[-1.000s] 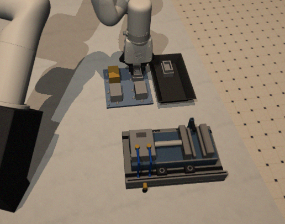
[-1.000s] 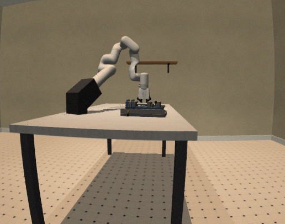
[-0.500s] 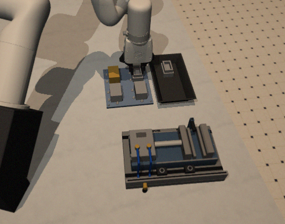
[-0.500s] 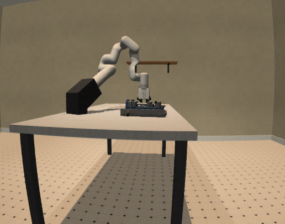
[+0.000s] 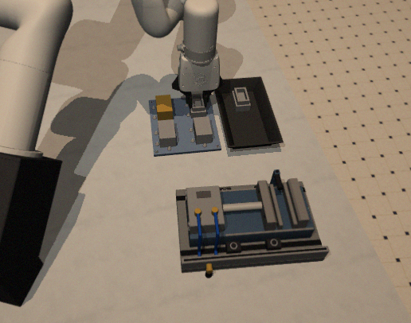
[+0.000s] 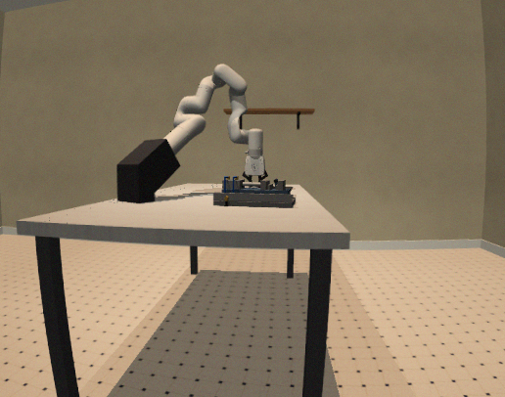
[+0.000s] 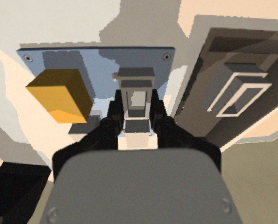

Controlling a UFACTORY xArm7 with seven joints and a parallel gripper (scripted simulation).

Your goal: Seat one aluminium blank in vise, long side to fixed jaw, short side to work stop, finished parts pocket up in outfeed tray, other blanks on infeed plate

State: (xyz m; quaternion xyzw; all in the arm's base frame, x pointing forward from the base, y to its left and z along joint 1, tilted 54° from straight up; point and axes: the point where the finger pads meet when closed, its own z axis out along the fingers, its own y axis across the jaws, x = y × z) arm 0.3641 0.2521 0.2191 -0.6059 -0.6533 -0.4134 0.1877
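The gripper (image 5: 198, 104) pinches a finished part (image 7: 136, 102), pocket up, at the far right of the infeed plate (image 5: 217, 145). Another finished part (image 5: 242, 98) lies in the outfeed tray (image 5: 274, 137) just right of the plate. The vise (image 5: 304, 206) stands open nearer.

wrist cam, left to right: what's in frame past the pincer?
Brass blank on the left → blue infeed plate → the pincer, shut on a grey part with a pocket, at centre → dark outfeed tray holding a finished part, pocket up, on the right.
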